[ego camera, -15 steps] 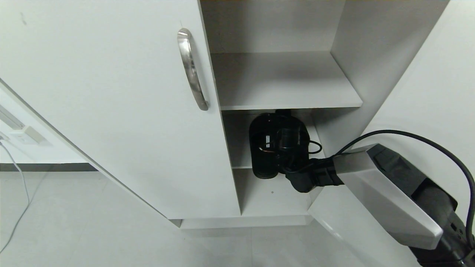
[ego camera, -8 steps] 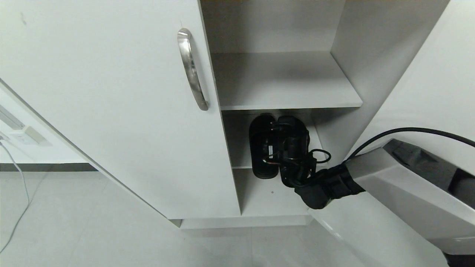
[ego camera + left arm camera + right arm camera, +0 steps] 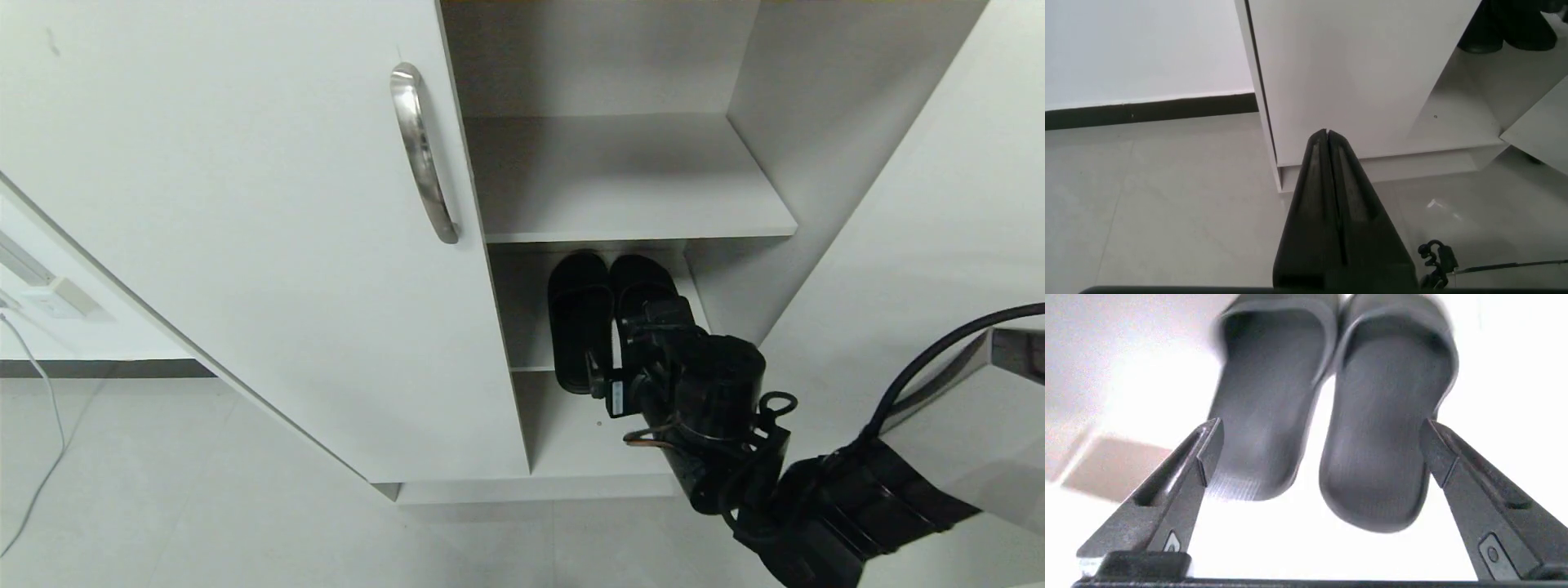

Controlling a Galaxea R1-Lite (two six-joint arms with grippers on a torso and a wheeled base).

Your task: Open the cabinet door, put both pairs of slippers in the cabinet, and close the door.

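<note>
Black slippers side by side on middle cabinet shelf, 12 o'clock of right jaws: spread wide, empty. Left jaws closed, empty. Judged light, soft, bendy; best pinched together across inner edges.

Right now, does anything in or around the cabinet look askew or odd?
Nothing spilled or damaged. The black slippers lie neatly paired on the lower shelf, though the heels seem to overhang its front edge slightly. The right tool hangs open just outside them.
</note>
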